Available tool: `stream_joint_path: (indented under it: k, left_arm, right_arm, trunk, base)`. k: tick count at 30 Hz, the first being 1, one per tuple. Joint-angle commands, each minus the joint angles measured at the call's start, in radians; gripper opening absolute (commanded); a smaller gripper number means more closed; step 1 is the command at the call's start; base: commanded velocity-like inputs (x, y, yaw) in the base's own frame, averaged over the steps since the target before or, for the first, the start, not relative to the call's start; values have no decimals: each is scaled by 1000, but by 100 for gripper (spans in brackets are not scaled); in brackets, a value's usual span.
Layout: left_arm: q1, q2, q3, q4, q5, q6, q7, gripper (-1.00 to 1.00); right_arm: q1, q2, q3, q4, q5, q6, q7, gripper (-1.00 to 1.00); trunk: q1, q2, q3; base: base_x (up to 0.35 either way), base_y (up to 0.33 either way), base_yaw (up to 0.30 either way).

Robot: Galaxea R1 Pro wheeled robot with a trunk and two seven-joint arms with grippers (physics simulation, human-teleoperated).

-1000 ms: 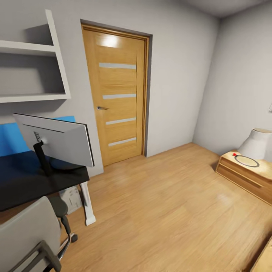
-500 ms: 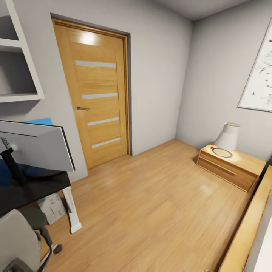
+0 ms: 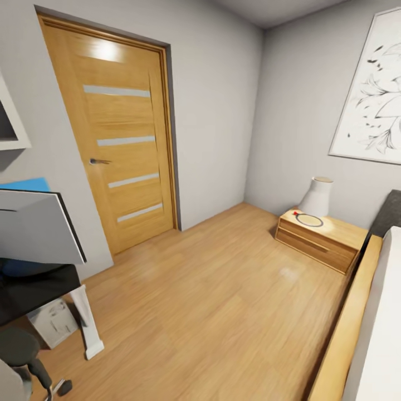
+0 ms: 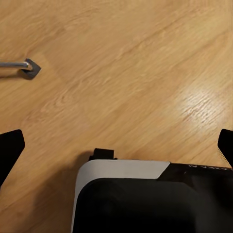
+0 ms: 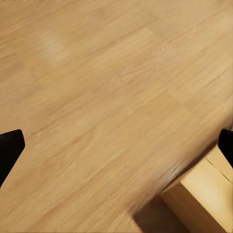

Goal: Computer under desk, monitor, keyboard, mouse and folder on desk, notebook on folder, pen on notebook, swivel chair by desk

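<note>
The back of the monitor (image 3: 33, 228), pale grey, stands at the left edge of the head view on the glossy black desk (image 3: 39, 287). A white computer (image 3: 53, 323) box sits on the floor under the desk, behind its white leg. An armrest and caster of the swivel chair (image 3: 22, 348) show in the bottom left corner. My left gripper (image 4: 116, 145) is open over bare wood floor, with a chrome chair foot (image 4: 24, 68) a little way off. My right gripper (image 5: 116, 145) is open over the floor too, holding nothing. Keyboard, mouse, folder, notebook and pen are out of view.
A wooden door (image 3: 111, 133) is shut straight ahead. At the right stand a low wooden nightstand (image 3: 317, 239) with a white lamp (image 3: 316, 196), and the bed frame (image 3: 345, 340). A corner of the bed frame lies close to my right gripper. Open floor stretches between desk and bed.
The head camera has swung to the right: desk, monitor and chair slid toward the left edge, while the nightstand, the bed and a wall picture came further into view.
</note>
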Motion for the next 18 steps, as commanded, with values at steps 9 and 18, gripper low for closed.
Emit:
stream_joint_path:
  k: [9,18]
  left_arm:
    - [0,-1,0,0,8,-2,-1,100]
    - [0,0,0,0,8,-2,-1,100]
  right_arm:
    - [-1,1,0,8,1,-5,4,100]
    - [-1,1,0,8,1,-5,4,100]
  trunk:
    - [1,-1,-8]
    - [1,-1,-21]
  base:
    - [315,0,-4]
    - [321,0,26]
